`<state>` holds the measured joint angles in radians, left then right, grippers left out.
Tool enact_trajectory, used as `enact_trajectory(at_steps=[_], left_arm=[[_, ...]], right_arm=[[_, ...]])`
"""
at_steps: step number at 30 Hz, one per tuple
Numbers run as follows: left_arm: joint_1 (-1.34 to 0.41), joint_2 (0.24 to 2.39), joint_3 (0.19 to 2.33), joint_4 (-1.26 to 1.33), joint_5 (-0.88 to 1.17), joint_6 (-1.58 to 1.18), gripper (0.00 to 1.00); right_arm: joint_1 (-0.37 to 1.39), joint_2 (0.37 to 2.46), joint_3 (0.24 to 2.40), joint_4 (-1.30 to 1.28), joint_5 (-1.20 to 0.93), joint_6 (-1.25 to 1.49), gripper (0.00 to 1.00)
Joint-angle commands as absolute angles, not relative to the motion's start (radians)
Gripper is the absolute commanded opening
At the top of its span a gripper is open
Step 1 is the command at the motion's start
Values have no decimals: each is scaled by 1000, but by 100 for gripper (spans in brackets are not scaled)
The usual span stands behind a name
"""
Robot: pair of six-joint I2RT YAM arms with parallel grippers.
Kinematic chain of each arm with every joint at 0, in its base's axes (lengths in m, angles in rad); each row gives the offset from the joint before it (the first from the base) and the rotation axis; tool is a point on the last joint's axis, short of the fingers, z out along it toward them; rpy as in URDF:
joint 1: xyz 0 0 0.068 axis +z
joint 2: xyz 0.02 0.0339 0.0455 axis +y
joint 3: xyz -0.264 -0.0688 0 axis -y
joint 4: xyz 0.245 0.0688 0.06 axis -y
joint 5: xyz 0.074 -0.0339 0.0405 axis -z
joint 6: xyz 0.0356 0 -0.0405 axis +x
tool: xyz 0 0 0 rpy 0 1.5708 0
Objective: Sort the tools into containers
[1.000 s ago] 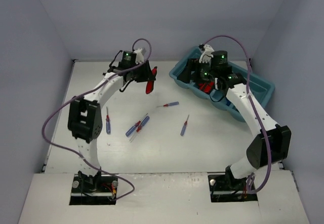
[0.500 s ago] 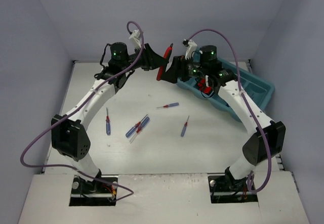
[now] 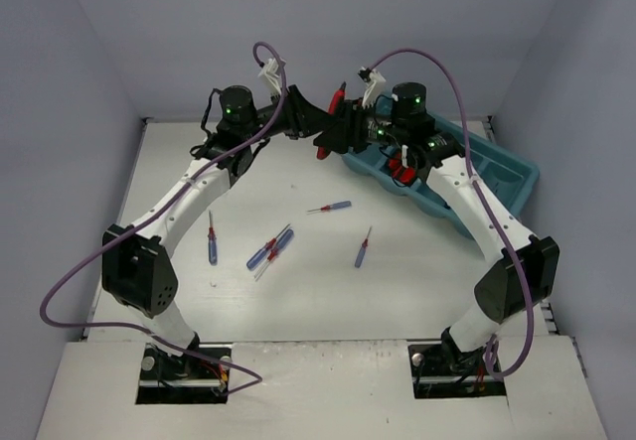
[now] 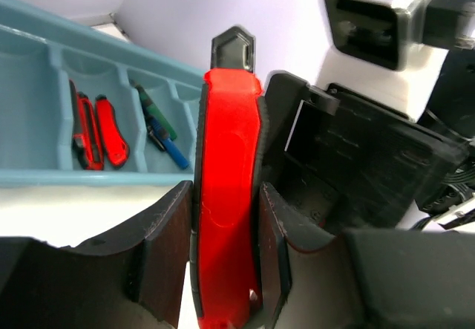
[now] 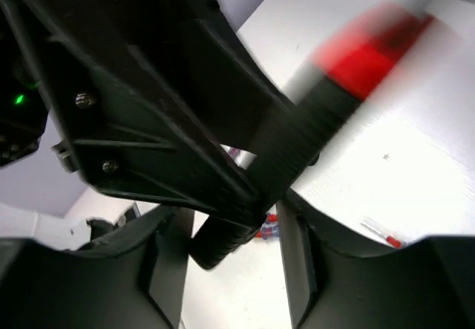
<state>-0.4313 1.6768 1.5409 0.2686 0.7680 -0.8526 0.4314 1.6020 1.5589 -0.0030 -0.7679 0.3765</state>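
1. The left tool point(image 4: 225, 229) is clamped on a red utility knife point(image 4: 226, 143), held in the air just left of the tray point(image 3: 512, 167).
2. The knife's dark end is bracketed by the right tool point(image 5: 231, 243), partly open; whether contact is made cannot be told.
3. A handover is judged under way: a firm right-side grip, then a left release, is called for.
4. Screwdrivers point(image 3: 330, 207) are seen on the worktop point(image 3: 298, 296), well left of the tray.

No readable text, label, brand, number or sign in any view, red utility knife point(image 4: 226, 195) body plain, teal tray point(image 4: 44, 177) walls plain, black arm housings point(image 3: 139, 271) too dark and small to show any lettering.
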Motion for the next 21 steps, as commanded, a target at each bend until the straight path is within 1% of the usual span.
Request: enact_trajectory(at_steps=[1,2,4,5,8,11,14,16,19,21], left_arm=[[-445,1591,1549,416,785,-873,11],[-445,1589,1548,417,782,-870,13],[-442,1587,1539,417,778,-870,21],[-439,1587,1533,417,774,-870,26],[-422,1577,1503,417,749,-870,51],[-391,1562,1448,415,706,-871,63],[-349,1540,1413,396,663,-867,72],[-325,1523,1391,348,633,-849,74],[-299,1482,1382,213,554,-739,75],[-299,1462,1400,23,459,-627,75]], right_arm=[[439,1595,1578,103,-805,385,31],[440,1594,1574,103,-800,383,22],[438,1590,1563,101,-777,379,14],[436,1586,1556,101,-760,377,12],[421,1577,1544,100,-713,376,5],[380,1566,1517,98,-653,395,0],[337,1561,1480,93,-593,407,0],[285,1560,1459,92,-558,420,0],[227,1574,1434,78,-451,435,0],[190,1606,1437,65,-399,443,0]])
